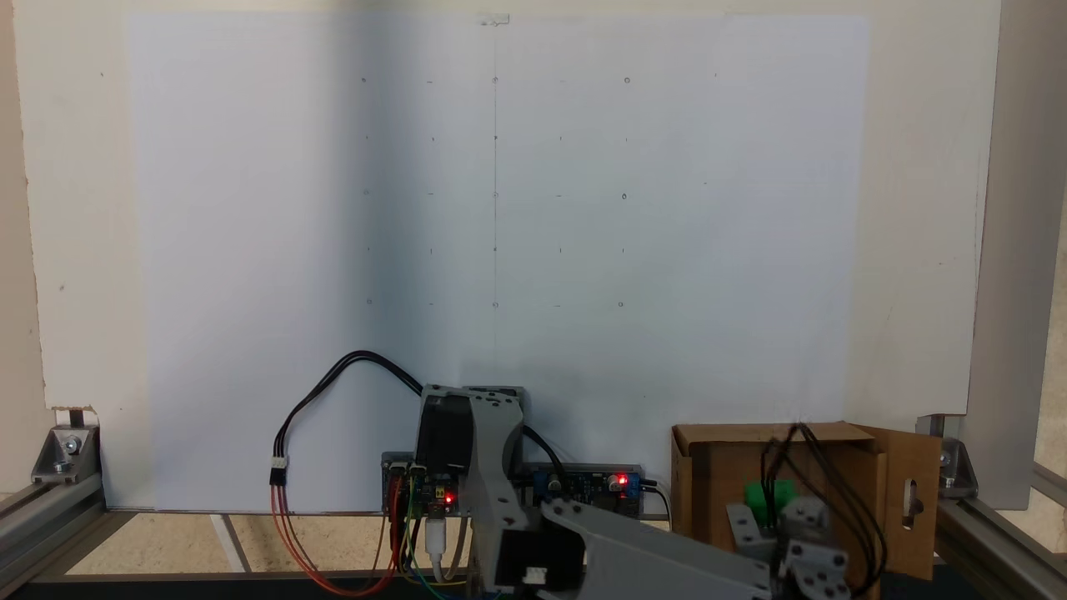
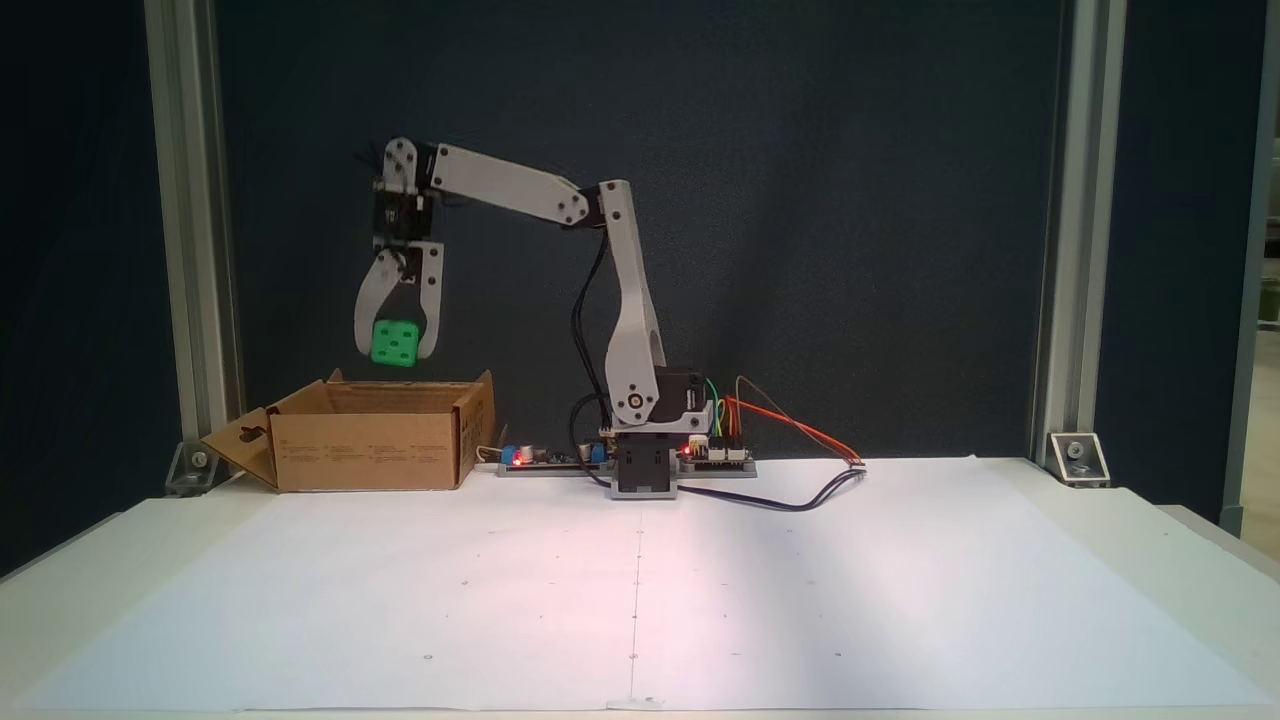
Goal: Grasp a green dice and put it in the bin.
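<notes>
My claw (image 2: pixel 398 345) points down at a slant, pinching the small bright green plastic dice (image 2: pixel 395 343) between both fingers, clear above the open brown cardboard bin (image 2: pixel 370 450) at the table's back edge, so I judge letting go would drop it inside.

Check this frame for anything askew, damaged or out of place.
Nothing stands out. The gripper holds the green dice above the open bin, which sits upright with flaps folded out. The white sheet lies flat, and the wires by the arm base trail loosely but snag nothing.
</notes>
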{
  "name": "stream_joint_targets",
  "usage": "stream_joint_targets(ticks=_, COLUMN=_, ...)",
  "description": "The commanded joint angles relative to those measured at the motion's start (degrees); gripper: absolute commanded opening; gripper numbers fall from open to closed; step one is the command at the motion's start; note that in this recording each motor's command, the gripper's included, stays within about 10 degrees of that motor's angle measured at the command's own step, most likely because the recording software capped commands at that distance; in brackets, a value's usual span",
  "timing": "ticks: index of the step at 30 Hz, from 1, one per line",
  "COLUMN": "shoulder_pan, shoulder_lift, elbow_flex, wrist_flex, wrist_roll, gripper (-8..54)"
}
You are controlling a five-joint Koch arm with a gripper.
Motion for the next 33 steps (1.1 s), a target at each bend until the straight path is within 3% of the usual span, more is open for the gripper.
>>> stream_joint_targets(ticks=1, shoulder_pan=1.14, shoulder_lift=-2.20, elbow_flex=-4.04, wrist_flex=-2.20, wrist_roll=2.11, gripper=12.0)
stream_joint_targets(ticks=8, shoulder_pan=4.83, shoulder_lift=-8.79, elbow_flex=-4.04, wrist_flex=-5.71, wrist_roll=1.32, gripper=12.0)
stream_joint_targets(ticks=10, shoulder_pan=5.98, shoulder_lift=-9.67, elbow_flex=-3.78, wrist_flex=-5.54, wrist_roll=1.49, gripper=29.6)
stream_joint_targets(ticks=15, shoulder_pan=6.50, shoulder_lift=-9.76, elbow_flex=-3.08, wrist_flex=-6.86, wrist_roll=2.37, gripper=45.1)
stream_joint_targets(ticks=20, shoulder_pan=0.53, shoulder_lift=0.09, elbow_flex=-3.34, wrist_flex=-8.96, wrist_roll=13.43, gripper=45.0)
stream_joint_targets(ticks=27, shoulder_pan=-26.17, shoulder_lift=11.78, elbow_flex=-3.25, wrist_flex=-10.02, wrist_roll=29.79, gripper=45.0)
stream_joint_targets(ticks=33, shoulder_pan=-50.96, shoulder_lift=13.54, elbow_flex=-3.08, wrist_flex=-10.63, wrist_roll=29.97, gripper=45.0)
